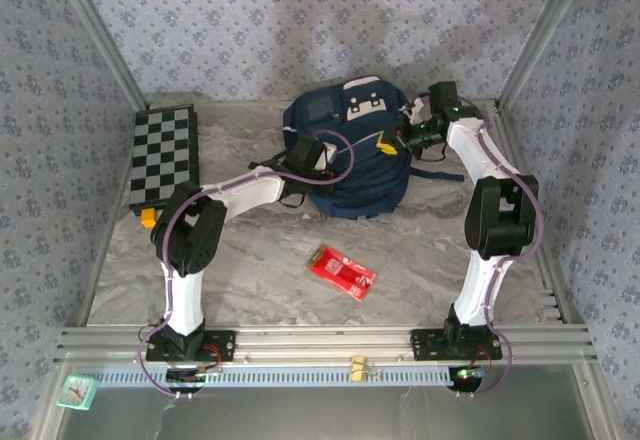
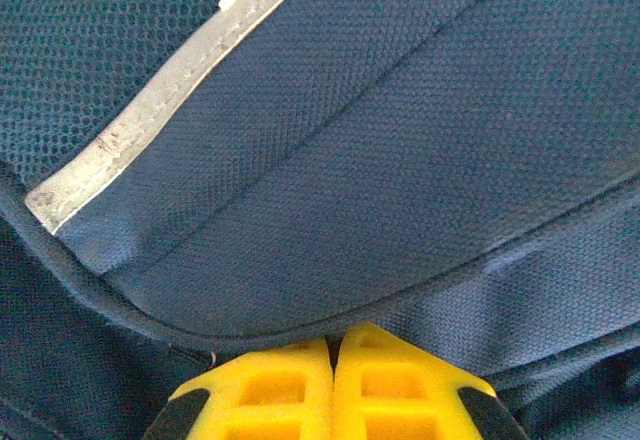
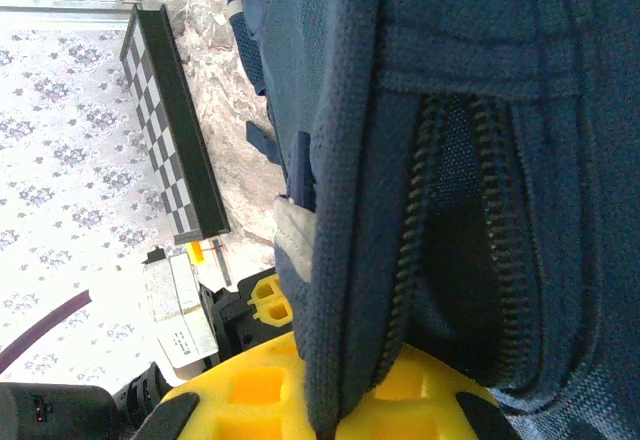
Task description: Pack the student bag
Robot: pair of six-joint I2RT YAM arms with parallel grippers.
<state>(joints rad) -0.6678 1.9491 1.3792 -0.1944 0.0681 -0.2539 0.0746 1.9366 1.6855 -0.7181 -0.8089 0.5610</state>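
The student bag point(image 1: 355, 155), a navy backpack with white trim, lies at the back middle of the table. My left gripper point(image 1: 308, 157) is at the bag's left side. In the left wrist view its yellow fingers point(image 2: 290, 385) are pressed together, and the left gripper point(image 2: 335, 338) pinches the piped edge of a navy flap point(image 2: 400, 160). My right gripper point(image 1: 413, 132) is at the bag's right side. In the right wrist view the right gripper point(image 3: 345, 400) is shut on a thick fabric edge of the bag point(image 3: 350, 210), beside an open zip point(image 3: 420, 220).
A red packet point(image 1: 342, 270) lies on the marble table point(image 1: 260, 280) in front of the bag. A folded black-and-white chessboard point(image 1: 163, 155) rests at the back left, and a small yellow piece point(image 1: 149, 218) sits by its near corner. The chessboard point(image 3: 165, 130) also appears beyond the bag.
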